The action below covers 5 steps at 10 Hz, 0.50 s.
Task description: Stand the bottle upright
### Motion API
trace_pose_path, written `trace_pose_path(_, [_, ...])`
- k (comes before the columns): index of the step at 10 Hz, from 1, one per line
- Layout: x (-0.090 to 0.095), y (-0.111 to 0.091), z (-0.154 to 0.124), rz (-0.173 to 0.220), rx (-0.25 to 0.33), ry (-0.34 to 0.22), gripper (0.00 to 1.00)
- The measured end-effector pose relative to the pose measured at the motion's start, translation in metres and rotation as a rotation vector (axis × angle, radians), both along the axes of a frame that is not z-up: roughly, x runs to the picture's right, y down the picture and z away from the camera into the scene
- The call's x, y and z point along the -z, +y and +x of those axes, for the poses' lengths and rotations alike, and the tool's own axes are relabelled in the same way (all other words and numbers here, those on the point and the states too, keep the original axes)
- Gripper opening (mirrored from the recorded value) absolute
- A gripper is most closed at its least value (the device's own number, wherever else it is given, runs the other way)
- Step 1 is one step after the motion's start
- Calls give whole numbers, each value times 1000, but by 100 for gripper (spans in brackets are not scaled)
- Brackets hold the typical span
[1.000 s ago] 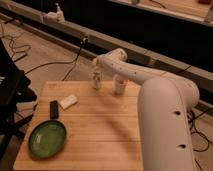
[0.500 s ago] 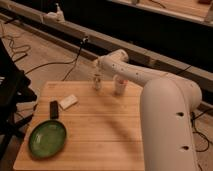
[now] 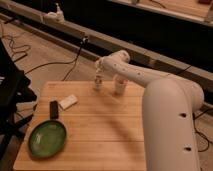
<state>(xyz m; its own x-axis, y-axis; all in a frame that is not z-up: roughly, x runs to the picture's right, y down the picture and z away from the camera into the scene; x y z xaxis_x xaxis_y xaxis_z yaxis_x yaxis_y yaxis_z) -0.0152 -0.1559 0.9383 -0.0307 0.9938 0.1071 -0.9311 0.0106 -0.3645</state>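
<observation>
As in the earlier frame, the white arm (image 3: 150,80) stays stretched to the far edge of the wooden table (image 3: 100,130). Its gripper (image 3: 98,67) hangs directly over the bottle (image 3: 98,83), which stands upright; whether it grips cannot be told. Right of the bottle sits a cup (image 3: 119,85). Toward the table's left lie a white block (image 3: 67,102), a black object (image 3: 53,109) and a green plate (image 3: 47,138)

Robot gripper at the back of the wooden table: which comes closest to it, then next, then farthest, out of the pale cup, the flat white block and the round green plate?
The gripper hangs over the small whitish bottle at the table's far edge.
1. Pale cup, just beside it, toward the arm.
2. Flat white rectangular block, nearer the camera, on the other side.
3. Round green plate, at the near corner.
</observation>
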Motion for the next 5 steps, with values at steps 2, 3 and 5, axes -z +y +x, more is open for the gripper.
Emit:
trace_pose_path(2, [1,-1,-1,3,-1,-3,76])
trace_pose_path(3, [1,-2,-1,4,-2,-2,76])
trace_pose_path(5, [1,-2,-2,5,-2,-4,76])
